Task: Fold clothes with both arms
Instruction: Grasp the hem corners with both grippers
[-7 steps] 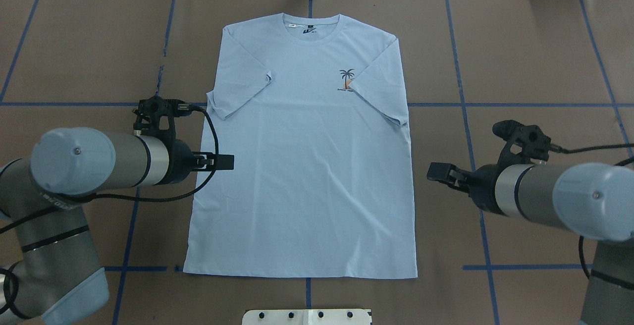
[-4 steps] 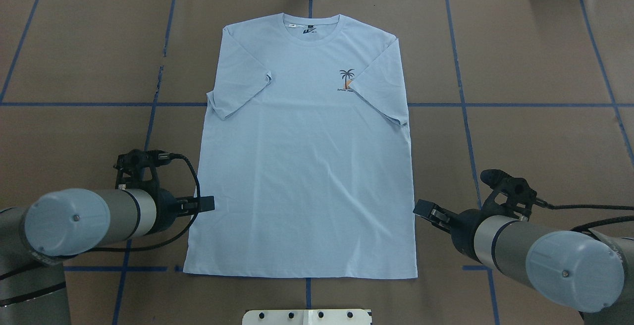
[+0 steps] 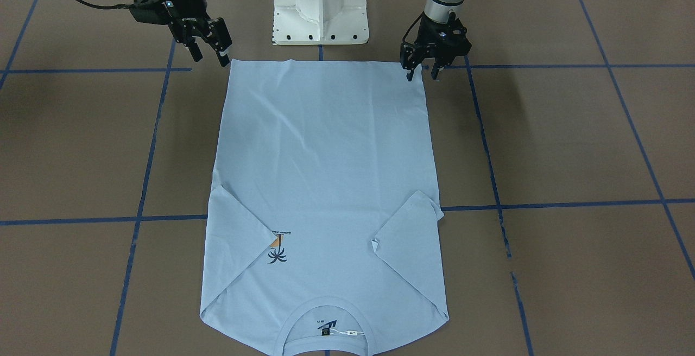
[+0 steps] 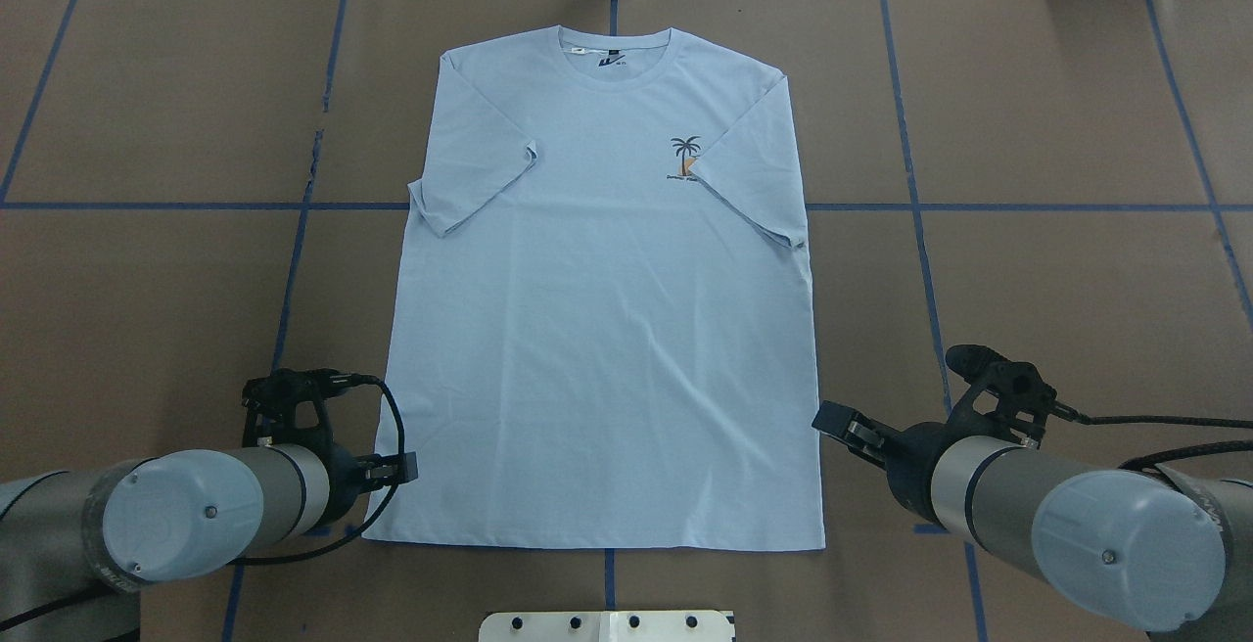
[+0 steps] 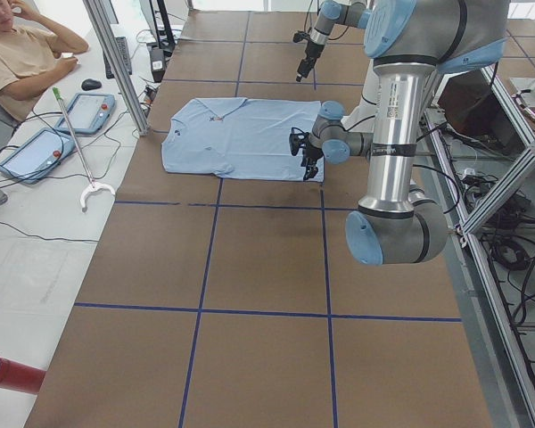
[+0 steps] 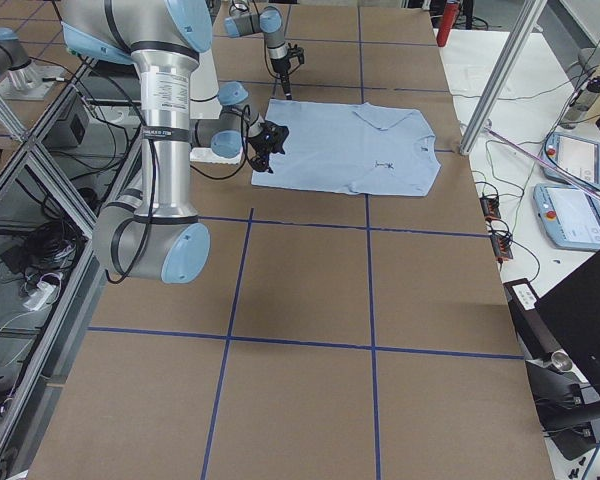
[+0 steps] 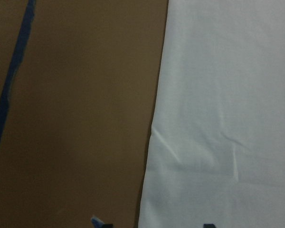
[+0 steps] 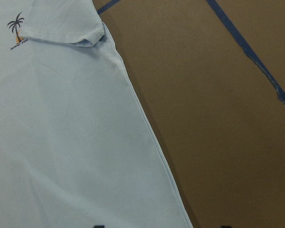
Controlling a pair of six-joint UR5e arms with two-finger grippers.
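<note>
From my station I see the T-shirt (image 4: pixel 607 329) lying flat and front up on the brown table (image 4: pixel 147 84), straight out from the white pedestal base (image 3: pixel 320 3). Its hem is the end nearest the pedestal and lies just clear of it. The collar (image 4: pixel 615 60) is at the end farthest from the pedestal. Both sleeves (image 4: pixel 470 162) are folded inward onto the body. The palm print (image 4: pixel 686 158) sits right against the folded sleeve edge on the side of the pedestal that my right arm works. The left gripper (image 3: pixel 422 74) hangs at the hem corner on the pedestal's left side. Its jaws stand well apart and straddle the shirt's side edge, one over cloth and one over bare table, as the left wrist view confirms. The right gripper (image 3: pixel 212 57) is at the opposite hem corner, on the pedestal's right side. It is tilted toward the shirt, with its jaws also spread wide across that side edge. I cannot tell whether either gripper is touching the fabric, and neither holds anything. Blue tape lines (image 4: pixel 294 260) cross the table around the shirt.
</note>
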